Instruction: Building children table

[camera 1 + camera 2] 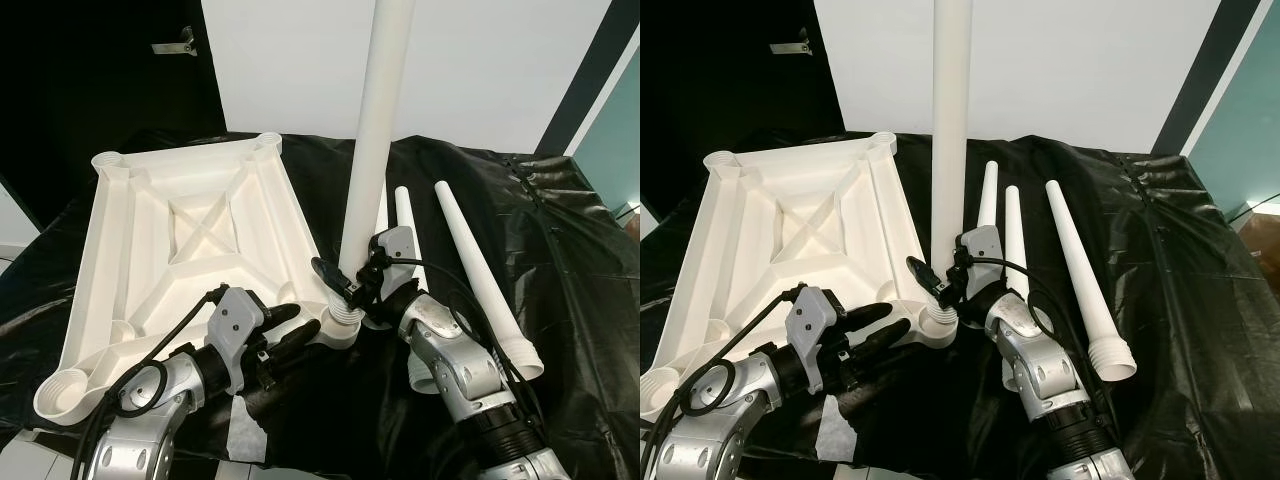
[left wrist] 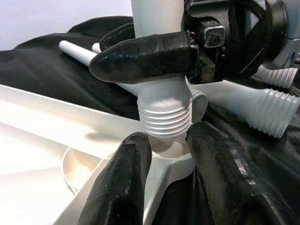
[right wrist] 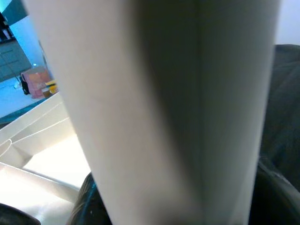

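The white table top (image 1: 190,220) lies upside down on a black sheet. One white leg (image 1: 375,130) stands upright with its threaded end (image 2: 164,115) at the near right corner socket (image 1: 343,322). My right gripper (image 1: 345,280) is shut on this leg just above the thread, and the leg (image 3: 154,112) looms close in the right wrist view. My left gripper (image 1: 300,328) is open just short of the socket (image 2: 171,154).
Three loose white legs lie on the sheet to the right: one (image 1: 485,280) nearest my right arm, one (image 1: 405,215) beside it, one (image 1: 987,195) behind the upright leg. Other corner sockets (image 1: 60,390) (image 1: 108,160) stand open. A white wall rises behind.
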Motion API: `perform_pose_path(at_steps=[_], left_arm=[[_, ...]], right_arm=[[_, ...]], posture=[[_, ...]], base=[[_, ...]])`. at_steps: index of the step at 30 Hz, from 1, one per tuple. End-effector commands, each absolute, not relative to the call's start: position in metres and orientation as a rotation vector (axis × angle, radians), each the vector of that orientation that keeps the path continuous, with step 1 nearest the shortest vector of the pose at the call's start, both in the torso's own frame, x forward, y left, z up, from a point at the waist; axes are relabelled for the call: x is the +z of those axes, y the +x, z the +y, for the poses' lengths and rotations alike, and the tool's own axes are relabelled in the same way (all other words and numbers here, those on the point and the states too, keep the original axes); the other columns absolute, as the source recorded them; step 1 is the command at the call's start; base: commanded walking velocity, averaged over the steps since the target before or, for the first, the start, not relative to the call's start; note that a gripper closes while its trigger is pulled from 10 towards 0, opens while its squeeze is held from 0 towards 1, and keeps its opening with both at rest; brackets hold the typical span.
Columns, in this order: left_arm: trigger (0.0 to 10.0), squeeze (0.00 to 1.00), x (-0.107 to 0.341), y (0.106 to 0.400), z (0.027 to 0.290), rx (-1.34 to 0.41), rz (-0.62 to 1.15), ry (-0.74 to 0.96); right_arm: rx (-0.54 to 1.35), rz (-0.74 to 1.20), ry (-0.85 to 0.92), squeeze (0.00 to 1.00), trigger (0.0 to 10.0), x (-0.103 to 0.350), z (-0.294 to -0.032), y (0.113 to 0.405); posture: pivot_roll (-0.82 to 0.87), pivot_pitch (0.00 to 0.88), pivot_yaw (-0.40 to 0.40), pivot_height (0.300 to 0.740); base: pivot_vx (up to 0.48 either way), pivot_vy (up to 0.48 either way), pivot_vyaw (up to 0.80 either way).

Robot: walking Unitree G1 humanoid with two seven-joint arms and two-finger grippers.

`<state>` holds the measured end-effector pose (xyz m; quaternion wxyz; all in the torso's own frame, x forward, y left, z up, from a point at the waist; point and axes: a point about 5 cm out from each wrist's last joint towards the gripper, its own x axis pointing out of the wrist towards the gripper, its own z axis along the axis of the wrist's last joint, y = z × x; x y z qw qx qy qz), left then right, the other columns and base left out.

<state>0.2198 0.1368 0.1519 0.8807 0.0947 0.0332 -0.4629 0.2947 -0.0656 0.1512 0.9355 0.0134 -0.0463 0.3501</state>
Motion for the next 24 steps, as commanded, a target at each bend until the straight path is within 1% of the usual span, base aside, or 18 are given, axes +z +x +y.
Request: perform_pose_path(at_steps=[1,10,17,24], left_arm=[[10.0,0.00,0.152,0.222,0.139,-0.885,0.070,0.209],[10.0,0.00,0.149,0.214,0.136,-0.958,0.091,0.215],[10.0,0.00,0.147,0.211,0.135,-0.988,0.110,0.212],[10.0,0.00,0.146,0.209,0.135,-0.995,0.111,0.221]], right_arm=[[0.735,-0.037,0.001,0.00,10.0,0.139,-0.064,0.292],[0.834,-0.027,-0.037,0.00,10.0,0.134,-0.050,0.279],[0.860,-0.025,-0.055,0.00,10.0,0.134,-0.048,0.279],[0.840,-0.006,-0.033,0.00,10.0,0.132,-0.052,0.277]], posture=[[0.10,0.000,-0.030,0.740],[0.11,0.000,-0.038,0.740],[0.10,0.000,-0.035,0.740],[0.12,0.000,-0.057,0.740]], base=[[0.000,0.000,0.00],[0.000,0.000,0.00],[0.000,0.000,0.00],[0.000,0.000,0.00]])
